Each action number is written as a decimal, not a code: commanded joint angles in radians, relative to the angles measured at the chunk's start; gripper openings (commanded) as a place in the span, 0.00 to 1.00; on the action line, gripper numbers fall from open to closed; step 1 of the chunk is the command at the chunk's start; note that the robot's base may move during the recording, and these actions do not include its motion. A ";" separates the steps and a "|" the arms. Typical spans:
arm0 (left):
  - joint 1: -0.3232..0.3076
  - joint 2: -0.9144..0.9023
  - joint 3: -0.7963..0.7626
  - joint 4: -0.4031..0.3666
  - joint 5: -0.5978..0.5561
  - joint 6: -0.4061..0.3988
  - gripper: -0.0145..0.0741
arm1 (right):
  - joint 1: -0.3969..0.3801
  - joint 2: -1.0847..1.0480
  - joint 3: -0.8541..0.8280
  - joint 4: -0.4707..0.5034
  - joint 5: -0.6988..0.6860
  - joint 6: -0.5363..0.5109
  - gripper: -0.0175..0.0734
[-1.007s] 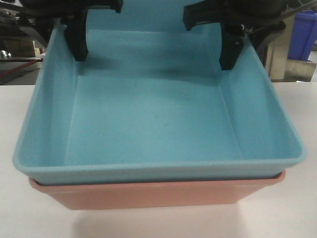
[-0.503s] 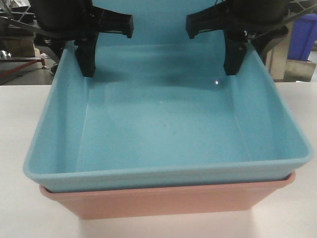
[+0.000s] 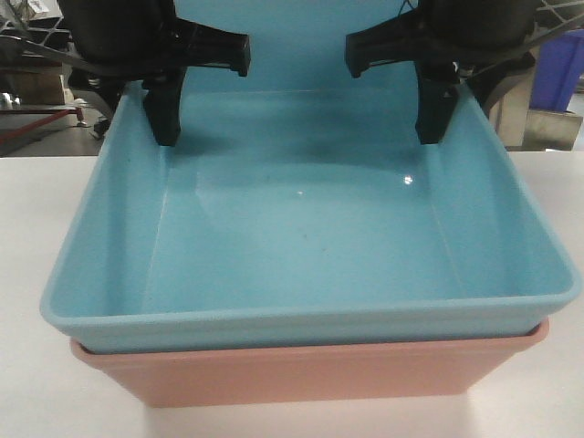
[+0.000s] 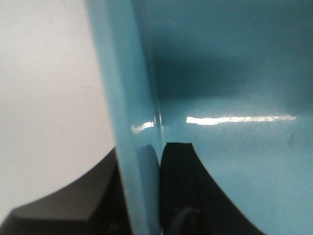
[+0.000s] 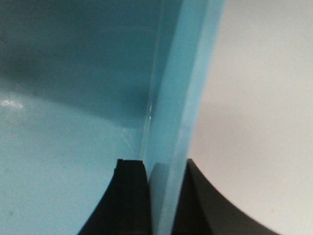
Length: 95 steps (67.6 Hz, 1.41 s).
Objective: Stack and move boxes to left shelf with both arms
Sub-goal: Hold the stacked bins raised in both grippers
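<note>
The light blue tub [image 3: 301, 237] sits nested in the salmon pink tub [image 3: 301, 374] on the white table. My left gripper [image 3: 146, 119] is shut on the blue tub's left wall [image 4: 127, 98], one finger inside and one outside, as the left wrist view shows [image 4: 142, 166]. My right gripper [image 3: 452, 114] is shut on the right wall [image 5: 186, 88] in the same way, as the right wrist view shows [image 5: 164, 171]. The blue tub is empty. The left shelf is out of view.
The white table [image 3: 27, 228] lies under and around the stack. A dark blue storage bin [image 3: 558, 64] stands at the far right behind the table. Dark clutter sits at the far left background.
The stacked tubs and both grippers have shifted a little to the right and lower in the front view. Both grips are unchanged.
</note>
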<state>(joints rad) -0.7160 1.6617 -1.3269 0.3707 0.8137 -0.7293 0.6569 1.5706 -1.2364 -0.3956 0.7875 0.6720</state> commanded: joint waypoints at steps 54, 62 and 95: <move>-0.055 -0.032 -0.058 -0.012 -0.267 0.005 0.16 | 0.037 -0.039 -0.041 0.072 -0.268 -0.011 0.25; -0.055 -0.032 -0.058 -0.012 -0.267 0.005 0.16 | 0.037 -0.038 -0.041 0.072 -0.268 -0.011 0.25; -0.055 -0.032 -0.058 -0.012 -0.267 0.005 0.16 | 0.037 -0.038 -0.041 0.072 -0.268 -0.011 0.25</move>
<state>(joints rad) -0.7171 1.6749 -1.3269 0.3952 0.7927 -0.7293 0.6569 1.5731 -1.2326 -0.3956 0.7875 0.6757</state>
